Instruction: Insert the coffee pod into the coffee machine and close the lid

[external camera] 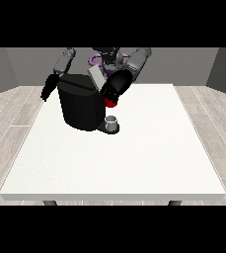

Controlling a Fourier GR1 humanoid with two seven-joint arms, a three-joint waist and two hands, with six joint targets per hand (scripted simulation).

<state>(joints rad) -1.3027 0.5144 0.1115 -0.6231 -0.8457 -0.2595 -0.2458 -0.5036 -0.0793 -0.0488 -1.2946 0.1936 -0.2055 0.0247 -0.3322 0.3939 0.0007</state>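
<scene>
At the view's left, one hand (47, 90) hangs off the edge of the tabletop (134, 163), at about nine o'clock from the coffee machine (80, 106) and apart from it; whether its fingers are straight or curled I cannot tell.

The machine is a black block toward the far-left part of the tabletop. Its grey lid (96, 77) stands tilted up at about one o'clock from the body, so it is not yet closed.

At four o'clock from the machine body, on the dark base plate, stands a small grey thing (112, 121) (it may be a cup or the pod; I cannot tell which), so I cannot say where the pod is.

Next comes the hand at the view's right (113, 89), reaching down to the machine's upper right corner, just below the raised lid. A red thing at the machine (112, 102) shows right under this hand. Its fingers look bent downward, but whether they hold anything is hidden, so its grasp cannot be told.

My judgement is that the step in hand is work at the pod slot. To do it well, the hand should come straight over the opening, stay clear of the lid's edge, and let go only once the pod is seated; then push the lid down from its upper face.
</scene>
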